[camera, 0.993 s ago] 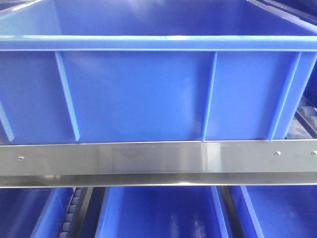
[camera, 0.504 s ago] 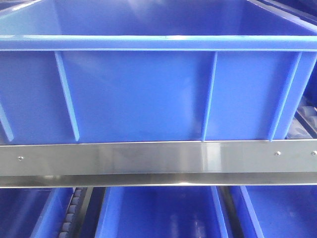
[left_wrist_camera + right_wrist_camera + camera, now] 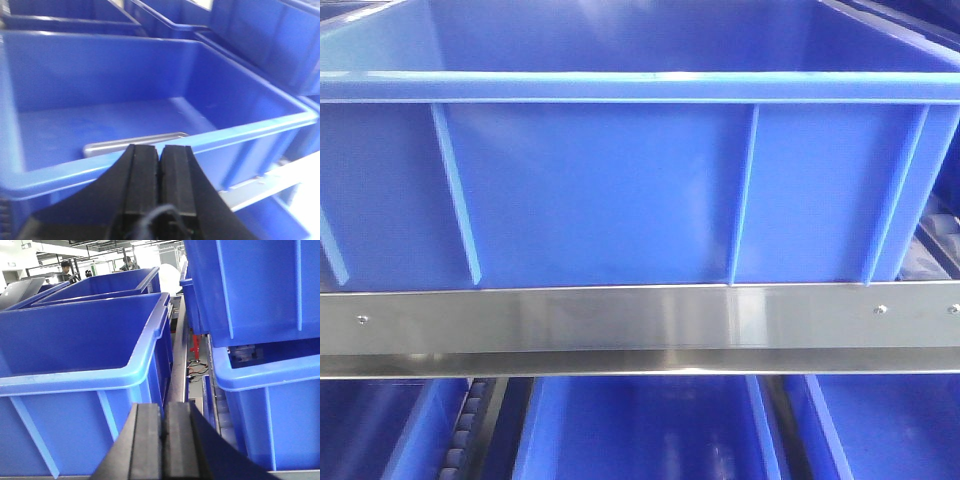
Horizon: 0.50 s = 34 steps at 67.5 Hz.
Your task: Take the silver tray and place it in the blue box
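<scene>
Jaws of both arms pressed closed, empty; silver tray [image 3: 135, 141] inside blue box [image 3: 250, 131].

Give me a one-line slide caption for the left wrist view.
Left gripper, jaws shut and empty, outside the blue box with the silver tray lying on its floor.

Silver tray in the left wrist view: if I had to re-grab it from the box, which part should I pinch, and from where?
Probably the far long rim of the silver tray, the only part showing past the near wall of the blue box. It lies flat on the floor, so come straight down through the open top, one finger either side of the low rim. The left gripper is shut and must open first.
</scene>
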Each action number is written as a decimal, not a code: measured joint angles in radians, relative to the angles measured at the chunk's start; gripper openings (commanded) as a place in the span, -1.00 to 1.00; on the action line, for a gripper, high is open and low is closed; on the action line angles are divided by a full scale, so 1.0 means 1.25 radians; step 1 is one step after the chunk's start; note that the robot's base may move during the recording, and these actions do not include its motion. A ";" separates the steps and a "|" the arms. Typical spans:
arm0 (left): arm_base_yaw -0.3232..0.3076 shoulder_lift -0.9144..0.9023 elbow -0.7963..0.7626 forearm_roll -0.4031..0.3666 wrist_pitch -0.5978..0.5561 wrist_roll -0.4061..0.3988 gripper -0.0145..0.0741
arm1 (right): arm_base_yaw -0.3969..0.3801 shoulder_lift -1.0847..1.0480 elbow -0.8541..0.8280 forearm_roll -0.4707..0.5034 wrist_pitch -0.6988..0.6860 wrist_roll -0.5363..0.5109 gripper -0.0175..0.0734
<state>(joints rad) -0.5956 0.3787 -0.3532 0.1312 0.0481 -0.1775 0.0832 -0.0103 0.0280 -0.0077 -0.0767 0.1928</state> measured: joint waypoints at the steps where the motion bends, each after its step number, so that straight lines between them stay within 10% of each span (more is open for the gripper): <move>1: 0.009 -0.008 0.006 -0.010 -0.005 0.016 -0.88 | 0.000 0.000 0.000 0.000 0.001 0.000 -0.50; 10: 0.129 -0.090 0.108 -0.124 -0.056 0.142 -0.88 | 0.000 0.000 0.000 0.000 0.001 0.000 -0.50; 34: 0.406 -0.307 0.287 -0.153 -0.060 0.160 -0.88 | 0.000 0.000 0.000 0.000 0.004 0.000 -0.50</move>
<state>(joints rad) -0.0879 -0.0050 0.0061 -0.0600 -0.0272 0.0227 0.0832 -0.0103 0.0280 -0.0077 -0.0721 0.1928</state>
